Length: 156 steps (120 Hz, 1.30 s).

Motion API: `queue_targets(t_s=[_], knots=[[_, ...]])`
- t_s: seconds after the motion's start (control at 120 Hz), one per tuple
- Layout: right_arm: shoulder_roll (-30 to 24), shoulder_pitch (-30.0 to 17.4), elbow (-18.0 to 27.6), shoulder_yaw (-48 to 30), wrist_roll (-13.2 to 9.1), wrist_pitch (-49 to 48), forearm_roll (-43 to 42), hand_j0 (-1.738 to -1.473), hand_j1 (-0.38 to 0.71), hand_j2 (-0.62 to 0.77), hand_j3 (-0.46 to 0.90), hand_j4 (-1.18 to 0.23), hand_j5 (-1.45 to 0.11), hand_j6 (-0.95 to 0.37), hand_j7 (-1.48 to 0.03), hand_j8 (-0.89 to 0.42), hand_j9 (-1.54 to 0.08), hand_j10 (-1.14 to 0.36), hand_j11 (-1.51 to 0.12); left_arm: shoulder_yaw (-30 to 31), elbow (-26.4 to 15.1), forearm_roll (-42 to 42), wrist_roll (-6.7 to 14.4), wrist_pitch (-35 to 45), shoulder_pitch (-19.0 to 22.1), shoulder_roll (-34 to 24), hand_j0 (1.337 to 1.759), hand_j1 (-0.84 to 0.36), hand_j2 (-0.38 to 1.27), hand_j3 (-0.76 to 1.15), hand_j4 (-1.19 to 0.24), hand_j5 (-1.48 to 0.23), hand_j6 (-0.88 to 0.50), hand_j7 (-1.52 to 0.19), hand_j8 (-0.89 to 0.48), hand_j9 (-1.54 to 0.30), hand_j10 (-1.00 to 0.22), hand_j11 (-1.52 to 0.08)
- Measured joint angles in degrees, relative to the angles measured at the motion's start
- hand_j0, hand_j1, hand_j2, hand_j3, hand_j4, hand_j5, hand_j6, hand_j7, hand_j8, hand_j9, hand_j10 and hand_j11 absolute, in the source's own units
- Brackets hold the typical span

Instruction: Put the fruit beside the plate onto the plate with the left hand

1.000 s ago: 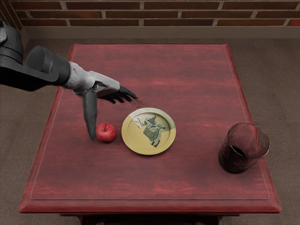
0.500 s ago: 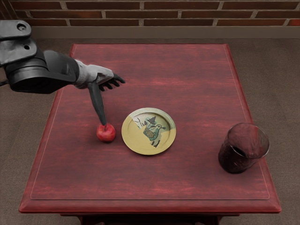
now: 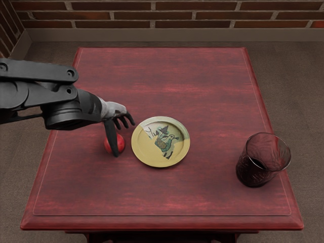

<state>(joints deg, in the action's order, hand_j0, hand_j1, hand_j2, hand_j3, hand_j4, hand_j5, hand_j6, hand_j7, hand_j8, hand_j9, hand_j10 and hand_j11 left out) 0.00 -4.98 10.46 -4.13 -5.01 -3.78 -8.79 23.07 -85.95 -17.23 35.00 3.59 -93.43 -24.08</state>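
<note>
Red apple (image 3: 120, 143) sits on the table (image 3: 202, 91) just beside the left edge of the plate (image 3: 137, 132), not on it. From my remote seat I see only its two sides, because one dark digit of the left hand (image 3: 115, 119) crosses its middle from above and ends at the tabletop in front of it. I cannot tell whether that digit presses on the fruit or only passes over it.

I read the hand as released. Its other fingers (image 3: 124, 120) fan out to the right, towards the plate's rim, apart from one another and wrapped around nothing. They stop short of the plate. The bulky dark forearm enters from the picture's left edge and lies over the table's left border, with the pale wrist section just above the apple.

I see a yellow-green plate with a bird picture painted on its face, lying flat a little left of the table's centre and carrying nothing. Well apart from it, near the right front corner, stands a dark red glass (image 3: 262, 159), upright as far as I can judge. A brick wall (image 3: 177, 12) runs along the far side.
</note>
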Motion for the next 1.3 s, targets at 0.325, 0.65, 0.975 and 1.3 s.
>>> queue_targets(t_s=[0.325,0.65,0.975,1.3], knots=[[0.0,0.0,0.0,0.0,0.0,0.0,0.0,-1.658,-0.33,0.00,0.00,-0.02,-0.03,-0.02,-0.03,-0.02,-0.03,-0.02,-0.03,3.4,0.0,-0.1,0.0,9.5,-0.5,5.0,1.658,-0.10,0.08,0.00,-0.37,-0.48,-0.37,-0.48,-0.37,-0.48,-0.37,-0.48],[0.0,0.0,0.0,0.0,0.0,0.0,0.0,-1.658,-0.33,0.00,0.00,-0.02,-0.03,-0.02,-0.03,-0.02,-0.03,-0.02,-0.03,7.5,0.0,-0.1,0.0,11.0,0.2,5.1,1.653,-0.16,0.15,0.00,-0.50,-0.70,-0.50,-0.70,-0.50,-0.70,-0.50,-0.70],[0.0,0.0,0.0,0.0,0.0,0.0,0.0,-1.658,-0.33,0.00,0.00,-0.02,-0.03,-0.02,-0.03,-0.02,-0.03,-0.02,-0.03,3.2,0.3,0.7,0.0,11.0,0.6,-0.1,1.653,-0.29,0.51,0.00,-0.72,-1.03,-0.43,-1.01,-0.38,-1.00,-0.65,-1.00],[0.0,0.0,0.0,0.0,0.0,0.0,0.0,-1.658,-0.32,0.00,0.00,-0.02,-0.03,-0.02,-0.03,-0.02,-0.03,-0.02,-0.03,-9.1,1.3,3.9,0.0,10.5,4.7,-5.7,1.654,-0.28,0.54,0.00,-0.76,-1.11,-0.43,-1.09,-0.39,-1.07,-0.68,-1.06]])
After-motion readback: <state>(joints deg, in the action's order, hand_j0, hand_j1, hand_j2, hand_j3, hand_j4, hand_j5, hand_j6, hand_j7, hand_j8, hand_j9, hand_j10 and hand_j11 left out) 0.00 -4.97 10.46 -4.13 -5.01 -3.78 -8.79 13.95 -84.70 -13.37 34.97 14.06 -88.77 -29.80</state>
